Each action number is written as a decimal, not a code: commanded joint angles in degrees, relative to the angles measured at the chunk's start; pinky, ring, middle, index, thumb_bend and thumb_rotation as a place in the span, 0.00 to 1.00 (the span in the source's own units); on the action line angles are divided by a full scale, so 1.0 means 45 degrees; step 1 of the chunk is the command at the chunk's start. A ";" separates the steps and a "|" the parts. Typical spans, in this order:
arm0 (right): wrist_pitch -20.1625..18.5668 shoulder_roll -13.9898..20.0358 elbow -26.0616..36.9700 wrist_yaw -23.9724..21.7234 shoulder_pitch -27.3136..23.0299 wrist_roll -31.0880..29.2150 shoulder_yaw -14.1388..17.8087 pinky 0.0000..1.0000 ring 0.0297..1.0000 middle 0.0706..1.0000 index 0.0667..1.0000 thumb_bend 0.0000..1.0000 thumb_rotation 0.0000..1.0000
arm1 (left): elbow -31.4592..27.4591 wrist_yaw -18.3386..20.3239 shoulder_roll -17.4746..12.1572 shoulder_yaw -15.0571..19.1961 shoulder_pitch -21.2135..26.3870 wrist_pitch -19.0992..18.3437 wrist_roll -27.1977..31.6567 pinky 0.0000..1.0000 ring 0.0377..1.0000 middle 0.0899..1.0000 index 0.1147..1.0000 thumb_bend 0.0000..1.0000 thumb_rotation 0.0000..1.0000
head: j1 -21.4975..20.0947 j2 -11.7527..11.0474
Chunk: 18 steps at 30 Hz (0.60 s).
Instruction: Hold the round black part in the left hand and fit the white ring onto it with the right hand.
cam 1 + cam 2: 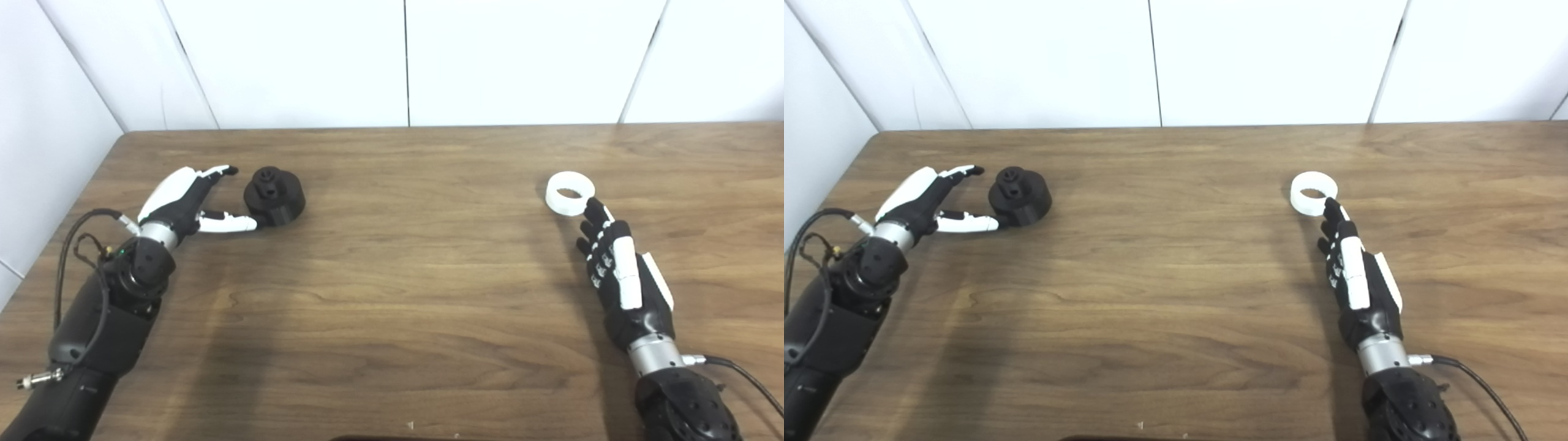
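Note:
The round black part [275, 196] stands on the wooden table [404, 275] at the left, a smaller knob on top of it. My left hand [187, 202] is open just left of it, thumb tip touching its lower left side, fingers spread above and apart from it. The white ring [569, 193] lies flat at the right. My right hand [618, 272] lies open just below the ring, fingers stretched out, fingertips at the ring's near edge. In the right eye view the part [1020, 188] and the ring [1313, 193] show the same.
White wall panels [404, 61] close off the table's far edge. The left table edge runs beside my left arm. Cables hang from both wrists.

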<state>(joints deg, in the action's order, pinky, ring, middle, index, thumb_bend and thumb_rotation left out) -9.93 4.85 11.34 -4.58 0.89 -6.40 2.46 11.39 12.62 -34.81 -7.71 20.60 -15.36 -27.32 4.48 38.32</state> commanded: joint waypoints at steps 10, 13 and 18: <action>0.0421 -0.0124 0.0442 0.0098 -0.0036 0.0103 -0.0034 1.00 1.00 0.99 0.96 0.62 1.00 | -0.0023 0.0590 -0.0604 -0.0150 0.1122 0.0010 -0.0460 0.89 1.00 0.97 0.87 0.89 0.41 | -0.0039 0.0002; 0.0431 -0.0124 0.0454 0.0105 -0.0018 0.0148 -0.0044 1.00 1.00 0.99 0.96 0.63 1.00 | 0.0041 0.0745 -0.0595 -0.0191 0.1226 -0.0004 -0.0522 0.89 1.00 0.97 0.86 0.89 0.41 | -0.0043 -0.0002; 0.0483 -0.0116 0.0440 0.0076 0.0009 0.0113 -0.0007 1.00 1.00 0.99 0.96 0.64 1.00 | 0.0398 0.0856 -0.0558 -0.0242 0.1420 0.0267 -0.0518 0.90 1.00 0.97 0.86 0.89 0.41 | -0.0139 -0.0001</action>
<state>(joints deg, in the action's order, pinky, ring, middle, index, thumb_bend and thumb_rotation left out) -9.72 4.67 11.56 -4.35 1.20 -5.71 2.43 13.39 17.25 -35.04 -9.36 23.50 -15.29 -29.11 3.78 38.23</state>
